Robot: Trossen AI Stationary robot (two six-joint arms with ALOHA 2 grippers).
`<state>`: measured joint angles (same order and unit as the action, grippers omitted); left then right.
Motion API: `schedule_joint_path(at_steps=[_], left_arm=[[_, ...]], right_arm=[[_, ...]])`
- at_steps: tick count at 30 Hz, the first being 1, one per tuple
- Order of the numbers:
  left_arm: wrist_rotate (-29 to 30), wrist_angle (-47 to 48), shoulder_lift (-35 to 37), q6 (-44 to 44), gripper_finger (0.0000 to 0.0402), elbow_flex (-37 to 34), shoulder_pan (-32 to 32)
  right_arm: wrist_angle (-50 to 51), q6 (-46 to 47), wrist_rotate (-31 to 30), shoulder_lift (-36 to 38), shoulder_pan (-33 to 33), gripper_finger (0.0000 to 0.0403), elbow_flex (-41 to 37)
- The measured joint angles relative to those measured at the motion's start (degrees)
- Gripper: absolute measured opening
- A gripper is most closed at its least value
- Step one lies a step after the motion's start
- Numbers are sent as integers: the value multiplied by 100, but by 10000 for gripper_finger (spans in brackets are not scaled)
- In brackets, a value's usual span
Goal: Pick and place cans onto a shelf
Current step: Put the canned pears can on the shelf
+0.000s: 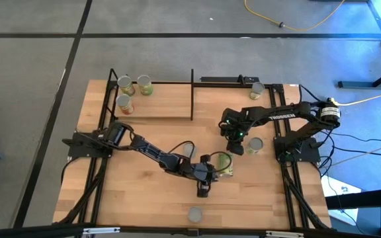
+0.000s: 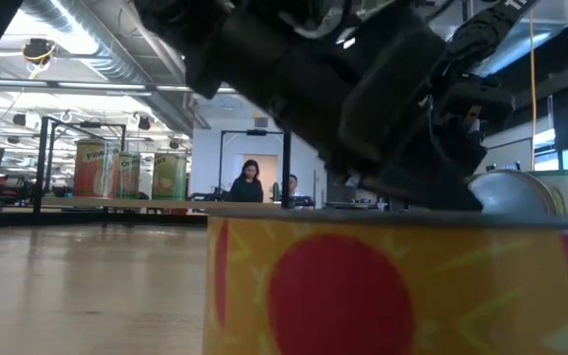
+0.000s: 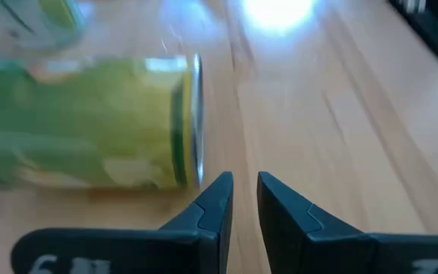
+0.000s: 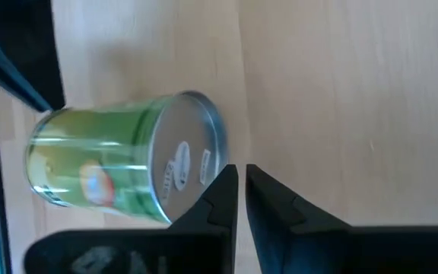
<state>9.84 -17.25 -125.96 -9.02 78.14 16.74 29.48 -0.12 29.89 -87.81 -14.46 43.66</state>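
Light wooden table [image 1: 144,198] on grey floor [image 1: 25,79]; two people [image 2: 248,181] in the room beyond. Eight cans: three [image 1: 126,86] on the shelf [image 1: 170,106], five [image 1: 194,214] on the table. Both end effectors, left [image 1: 202,192] and right [image 1: 234,148], nearly pressed together, pinching nothing.

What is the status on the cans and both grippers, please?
Left gripper fingers nearly shut, empty, beside a tipped can. Right gripper likewise, next to an upright can. Three cans on the shelf. Nothing blocking.

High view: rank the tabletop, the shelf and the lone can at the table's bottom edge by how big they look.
1. Tabletop
2. Shelf
3. Lone can, smallest by far
The camera looks down at a slant, so nearness somewhat affects this.
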Motion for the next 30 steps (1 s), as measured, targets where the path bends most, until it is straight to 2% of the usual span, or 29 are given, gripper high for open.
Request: schedule_joint_path(at_steps=[11,23,30], left_arm=[[340,-155,-47,-136,55,3,-144],[253,-221,-47,-67,55,3,61],[1436,-211,-47,-163,55,3,223]], right_arm=[[9,117,219,0,9,32,0],[8,102,212,0,9,32,0],[7,107,213,-22,9,32,0]])
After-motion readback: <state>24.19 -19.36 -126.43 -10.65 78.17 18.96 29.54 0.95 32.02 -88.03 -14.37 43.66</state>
